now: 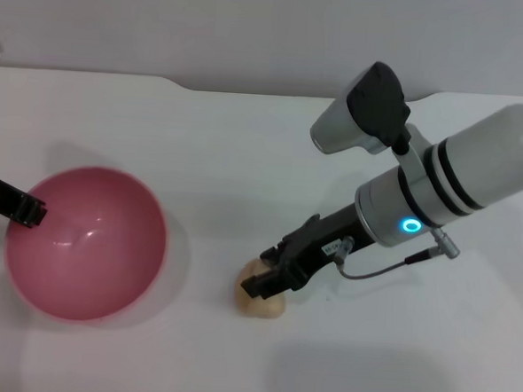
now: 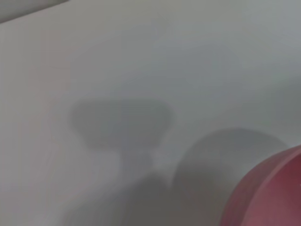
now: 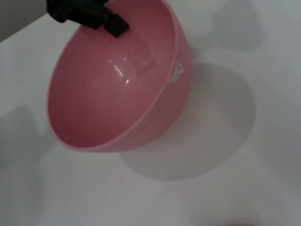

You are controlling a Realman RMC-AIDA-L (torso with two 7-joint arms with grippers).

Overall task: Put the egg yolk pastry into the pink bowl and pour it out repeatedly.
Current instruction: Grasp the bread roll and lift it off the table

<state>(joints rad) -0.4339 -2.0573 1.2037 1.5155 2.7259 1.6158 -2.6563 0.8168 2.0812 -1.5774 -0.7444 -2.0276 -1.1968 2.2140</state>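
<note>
Above the white tabletop (image 1: pixel 247 142), the right gripper (image 1: pixel 270 281) sits over the egg yolk pastry (image 1: pixel 260 300), which is well to the right of the pink bowl (image 1: pixel 86 243). Its fingers straddle the top of the pastry, though whether they already pinch it I cannot tell. The left gripper (image 1: pixel 28 210) holds the bowl by its far-left rim — fingers clamped over the edge, as the right wrist view confirms (the bowl looks tilted and empty there). To do this step well, I would keep a gentle grip on the soft dough, so it does not squash — while carrying it across to the bowl.
</note>
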